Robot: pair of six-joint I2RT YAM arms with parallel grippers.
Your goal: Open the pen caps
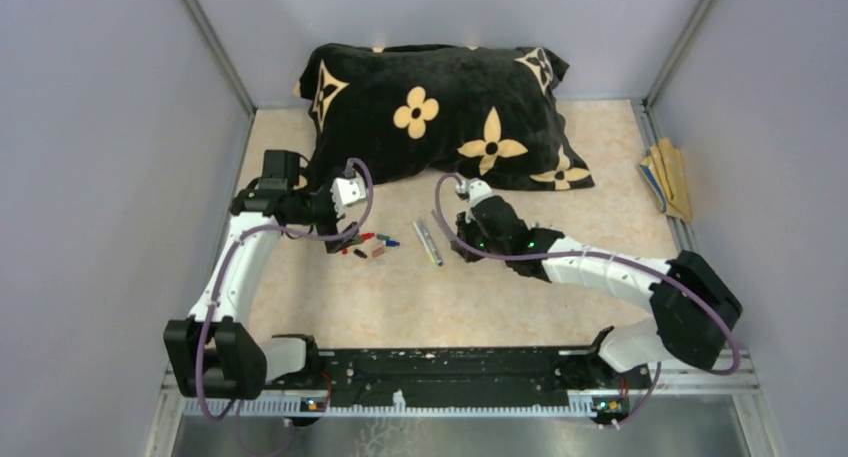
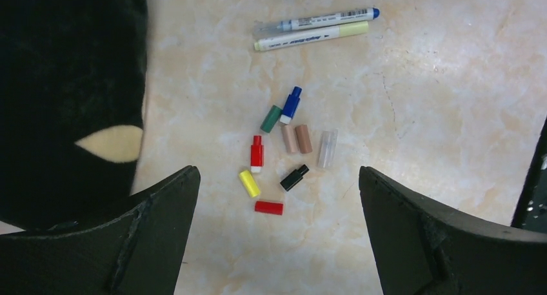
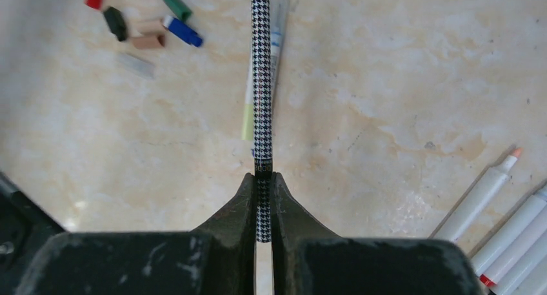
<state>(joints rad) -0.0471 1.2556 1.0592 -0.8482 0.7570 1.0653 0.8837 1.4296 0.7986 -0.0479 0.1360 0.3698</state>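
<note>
Progress well along: loose pen caps (image 2: 290,139) clustered on table (image 2: 419,114) under wide-spread left gripper (image 2: 277,179), uncapped markers (image 3: 480,198) set aside. Right gripper (image 3: 262,179) clamped on houndstooth pen (image 3: 260,82); two capped markers (image 2: 316,27) remaining.

Bright, even light; left pincer (image 2: 277,172) looks underexposed.
</note>
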